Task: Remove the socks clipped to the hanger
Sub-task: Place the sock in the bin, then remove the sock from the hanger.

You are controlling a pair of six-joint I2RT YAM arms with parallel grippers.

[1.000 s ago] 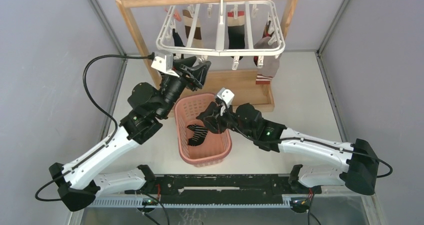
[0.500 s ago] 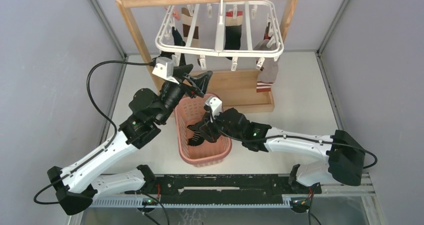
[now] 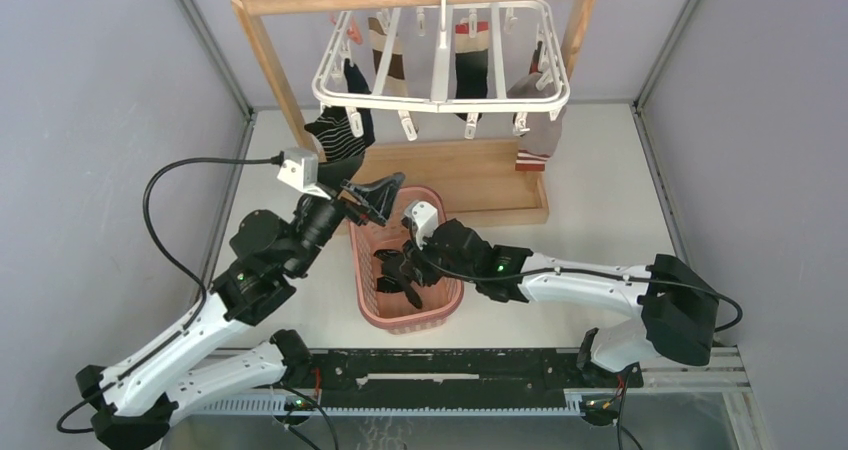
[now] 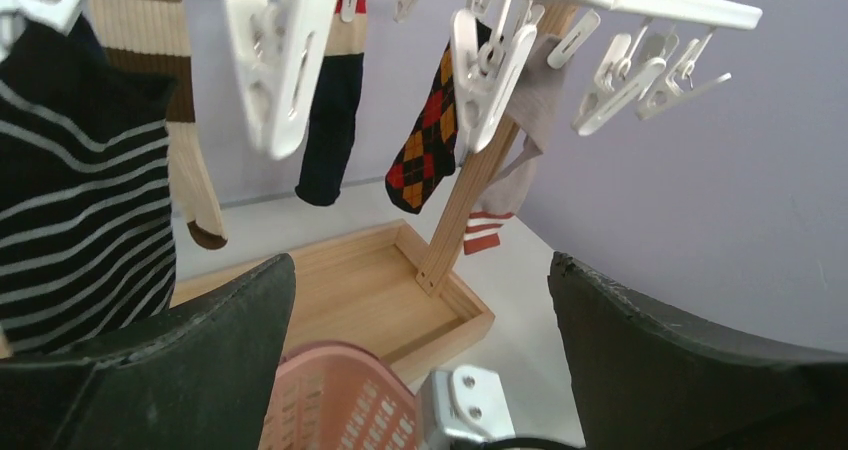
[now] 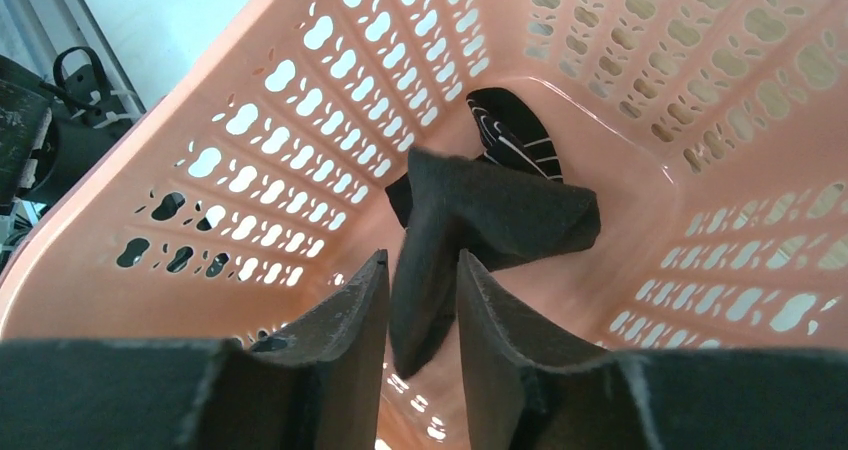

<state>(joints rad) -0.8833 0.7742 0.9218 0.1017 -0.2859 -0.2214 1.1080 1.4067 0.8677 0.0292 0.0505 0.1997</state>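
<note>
The white hanger hangs from a wooden rack, and socks are clipped under it. They are a black white-striped sock, a brown-and-cream sock, a black sock and a grey sock with a red-white cuff. In the left wrist view the striped sock is at the left and a red-yellow argyle sock hangs further back. My left gripper is open and empty, below the striped sock. My right gripper is letting go of a plain black sock, low inside the pink basket.
The pink basket stands in front of the rack's wooden base tray. Another striped sock lies on the basket floor. Several empty white clips dangle from the hanger. Grey walls close in both sides.
My left arm has pulled back and down from the hanger, open, and the striped sock still hangs there. My right gripper has moved down into the basket with the black sock.
</note>
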